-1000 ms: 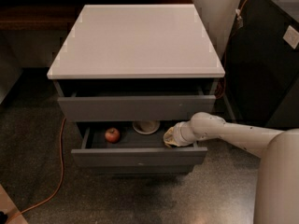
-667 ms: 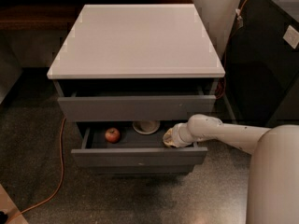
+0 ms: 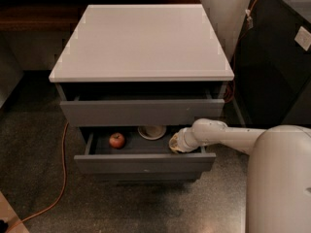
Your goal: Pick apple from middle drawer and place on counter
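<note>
Reaching: my arm [image 3: 233,136] comes in from the right of the middle drawer [image 3: 144,163] and stretches over that drawer's right end.
End effector: my end effector [image 3: 175,143] sits inside the middle drawer at its right end, just behind the front panel. I cannot tell whether it is open or closed.
Apple: the apple [image 3: 116,140], red with a paler patch, lies on the bottom of the middle drawer, left of its centre. It is well apart from my end effector and touches neither the drawer walls nor the bowl.
Bowl: a white shallow bowl [image 3: 152,131] stands at the back of the middle drawer near its centre, partly under the drawer above.
Middle drawer: it is pulled out, and its flat grey front stands further forward than any other part of the cabinet.
Upper drawer: the upper drawer [image 3: 141,111] is directly above the middle drawer and pulled out a shorter way. Its inside is dark.
Table: the table [image 3: 141,38] is the pale slab topping the cabinet, above the middle drawer.
Cable: an orange cable [image 3: 62,169] trails over the speckled floor [image 3: 43,144] left of the middle drawer.
Dark unit: a dark cabinet [image 3: 272,57] stands right of the middle drawer, behind my arm.
</note>
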You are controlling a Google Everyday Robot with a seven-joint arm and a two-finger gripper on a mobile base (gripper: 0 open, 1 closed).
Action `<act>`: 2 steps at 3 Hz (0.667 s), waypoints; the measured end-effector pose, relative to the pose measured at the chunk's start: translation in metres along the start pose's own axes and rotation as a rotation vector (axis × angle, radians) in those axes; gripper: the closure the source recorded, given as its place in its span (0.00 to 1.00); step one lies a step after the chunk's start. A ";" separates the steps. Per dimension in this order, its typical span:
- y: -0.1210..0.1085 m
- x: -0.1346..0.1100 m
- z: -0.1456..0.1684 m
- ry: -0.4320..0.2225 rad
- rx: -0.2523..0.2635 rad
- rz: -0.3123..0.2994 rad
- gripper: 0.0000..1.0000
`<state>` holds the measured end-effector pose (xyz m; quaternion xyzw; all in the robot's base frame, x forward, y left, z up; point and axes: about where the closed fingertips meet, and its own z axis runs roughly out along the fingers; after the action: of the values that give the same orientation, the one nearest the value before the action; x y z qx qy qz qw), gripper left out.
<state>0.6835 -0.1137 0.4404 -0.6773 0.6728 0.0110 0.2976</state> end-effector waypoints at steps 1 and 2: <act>0.007 0.009 0.008 0.006 -0.016 0.016 1.00; 0.028 0.019 0.014 -0.016 -0.039 0.051 1.00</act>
<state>0.6652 -0.1229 0.4106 -0.6654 0.6872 0.0371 0.2891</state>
